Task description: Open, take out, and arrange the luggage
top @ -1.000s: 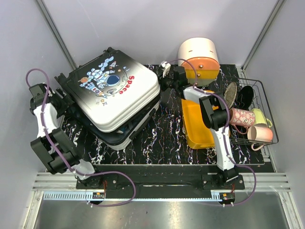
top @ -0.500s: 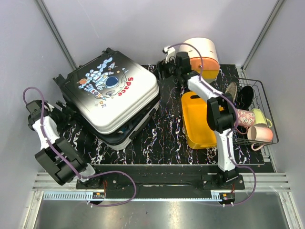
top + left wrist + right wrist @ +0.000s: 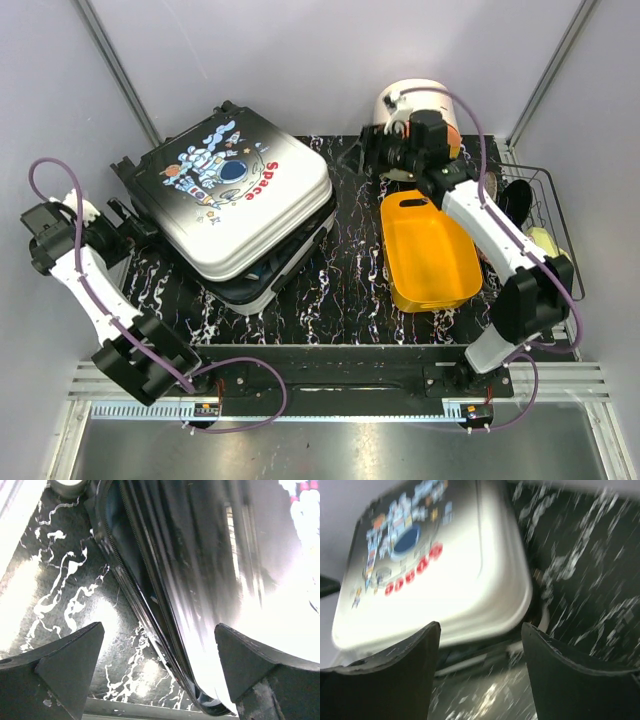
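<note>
The luggage lies flat on the black marbled mat, astronaut and red "Space" print up, its lid slightly raised over the lower shell. My left gripper is open and empty at the luggage's left edge. In the left wrist view the gripper frames the shell's zipper seam. My right gripper is open and empty above the mat, right of the luggage's back corner. In the blurred right wrist view the gripper faces the luggage.
An orange tray lies right of centre. A white-and-orange drawer box stands at the back behind my right wrist. A wire rack with cups stands at the far right, partly hidden by the right arm.
My left arm has risen slightly, its gripper still at the luggage's left edge. My right arm has swung out to the right, its gripper shifting slightly back from the luggage's corner. The luggage has stayed put.
</note>
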